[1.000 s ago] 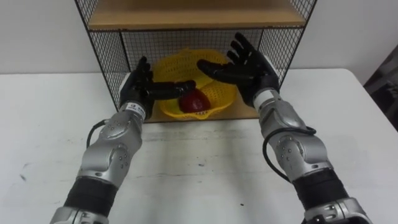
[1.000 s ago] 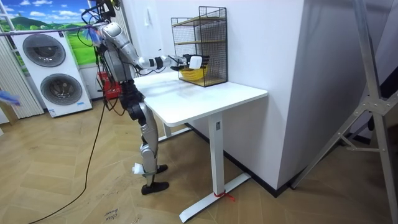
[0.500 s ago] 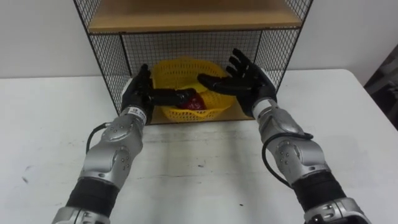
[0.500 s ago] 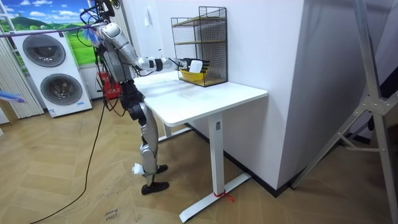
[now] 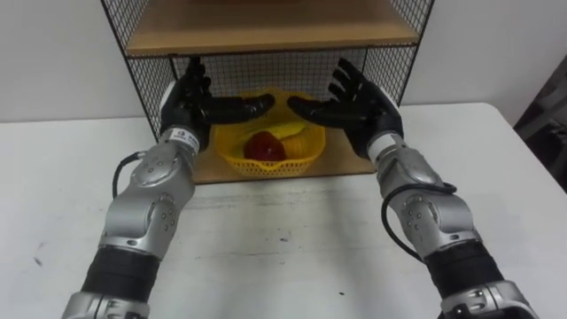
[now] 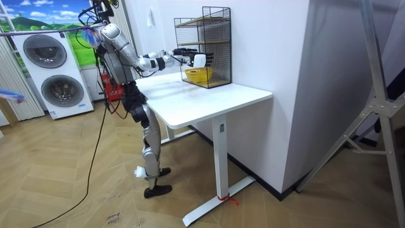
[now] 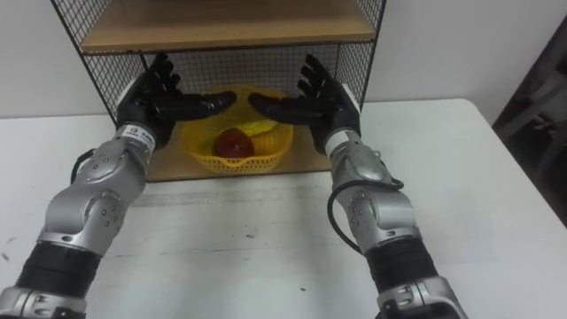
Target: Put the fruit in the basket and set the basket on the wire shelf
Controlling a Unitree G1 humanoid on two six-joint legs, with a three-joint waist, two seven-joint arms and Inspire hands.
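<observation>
Inside the wire shelf (image 5: 266,35), the basket (image 5: 283,163) is sitting below my left hand (image 5: 188,106) and right hand (image 5: 359,111), both splayed, empty. I'm judging it placed; pulling clear next.

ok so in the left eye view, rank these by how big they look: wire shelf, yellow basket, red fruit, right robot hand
1. wire shelf
2. yellow basket and right robot hand: these look about alike, and the hand is nearer the camera, so I won't rank them
3. red fruit
</observation>
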